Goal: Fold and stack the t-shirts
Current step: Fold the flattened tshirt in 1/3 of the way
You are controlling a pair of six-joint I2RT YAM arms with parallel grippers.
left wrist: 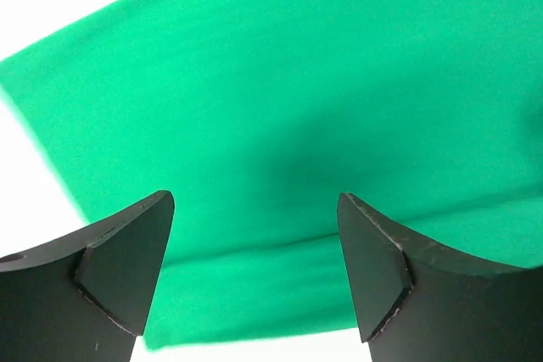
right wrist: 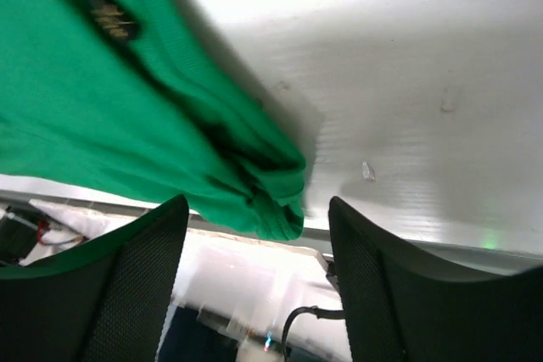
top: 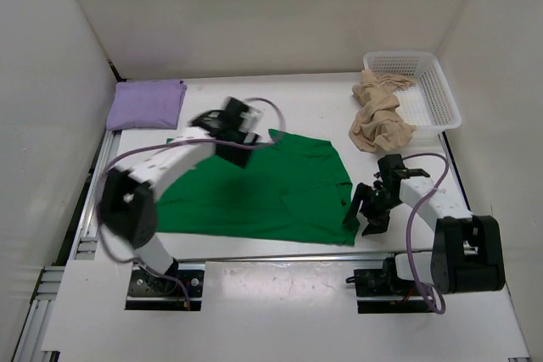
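Judging from how the cloth lies, the step in hand is the folding of the green t-shirt [top: 254,197]. It is spread almost flat in the middle of the table [top: 305,103], between the two arms.

The left gripper [top: 233,125] hangs over the far edge of this shirt. In its wrist view the jaws stand wide apart, and only green cloth is seen below them, so it holds nothing. The right gripper [top: 366,214] is at the near right corner of the shirt. Its jaws are also wide apart. A bunched piece of the green hem lies just beyond the fingertips, but it is not pinched.

A purple t-shirt [top: 146,103] lies already folded at the far left corner, well apart from the green one. A beige t-shirt [top: 377,116] hangs crumpled over the rim of the white basket [top: 428,82] at the far right. I think the task is therefore about one third done.

For the next move, each gripper needs to come down on an edge of the green shirt and close on one layer only. Then both must carry the cloth across together, so that the fold comes straight. The bunched corner on the right side could make the fold uneven if it is taken as it lies.
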